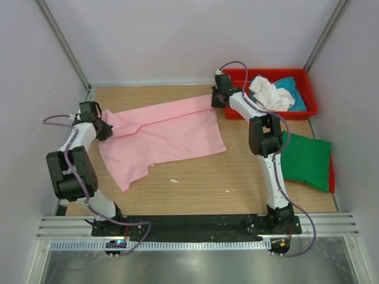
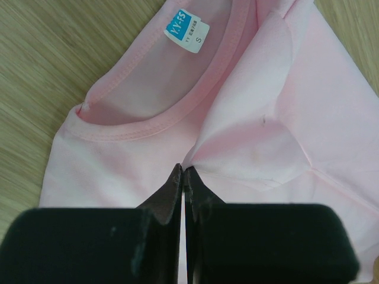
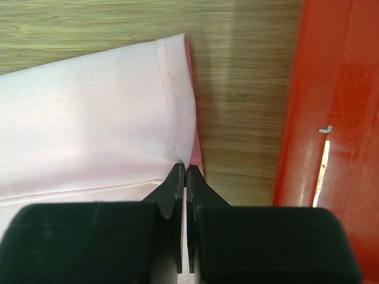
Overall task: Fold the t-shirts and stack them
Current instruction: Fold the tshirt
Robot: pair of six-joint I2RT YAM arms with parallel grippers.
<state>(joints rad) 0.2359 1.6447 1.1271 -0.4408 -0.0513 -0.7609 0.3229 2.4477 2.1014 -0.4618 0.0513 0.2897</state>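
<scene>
A light pink t-shirt lies spread across the wooden table, stretched between the two arms. My left gripper is shut on the cloth just below the collar; the pinch shows in the left wrist view at my left gripper. My right gripper is shut on the shirt's hemmed far corner, with the pinch showing at my right gripper. A folded dark green t-shirt lies at the right. White and teal t-shirts sit crumpled in the red tray.
The red plastic tray stands at the back right, its wall close beside the right gripper. A blue and white size label sits inside the pink collar. Small white scraps lie on the table near the front.
</scene>
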